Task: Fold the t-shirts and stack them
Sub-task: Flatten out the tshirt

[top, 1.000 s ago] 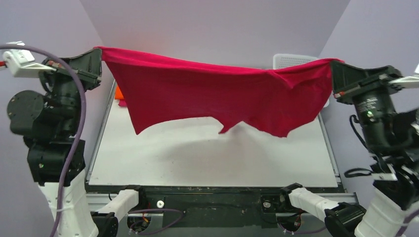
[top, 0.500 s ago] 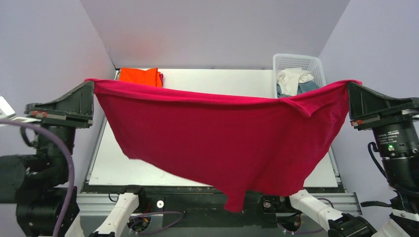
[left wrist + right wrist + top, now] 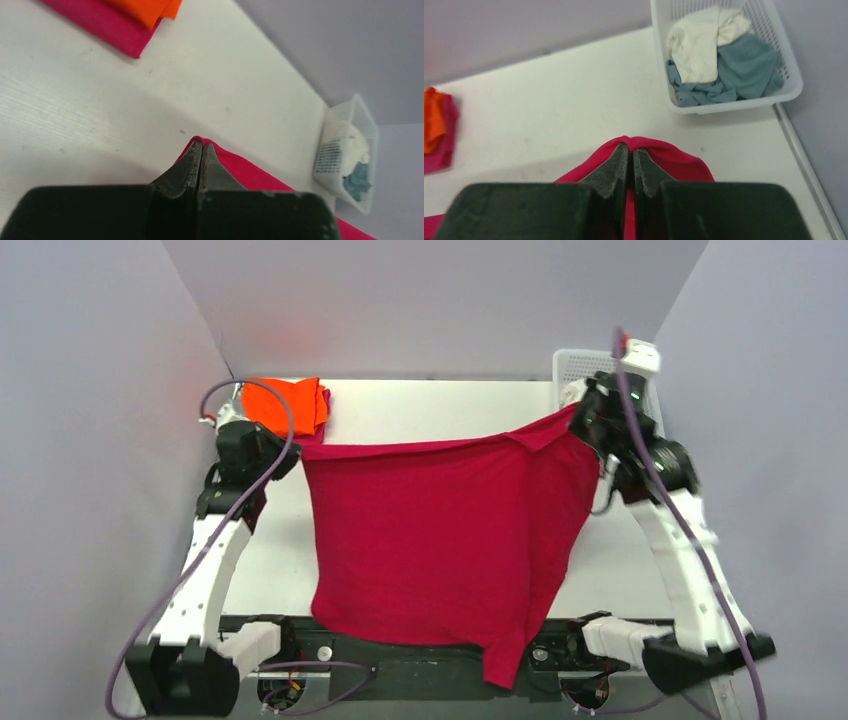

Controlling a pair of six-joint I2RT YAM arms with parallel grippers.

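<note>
**Between the two grippers, a crimson shirt held spread**

Between the grippers the crimson t-shirt hangs as a wide sheet, its top edge stretched from one pinch to the other. The right corner sits a little higher than the left. Below them the cloth falls toward the arm bases, and one narrow tail drops past the near edge of the table.

The left gripper has its fingers pressed together on a corner of the crimson cloth. The right gripper is likewise closed, with a rounded fold of the same cloth bunched at its tips.

Just beyond the left gripper, toward the far corner, the orange t-shirt lies folded on top of the magenta t-shirt – the pink edge shows beneath it. Beyond the right gripper stands the white lattice basket, holding the cream t-shirt and the teal t-shirt, both crumpled.
</note>
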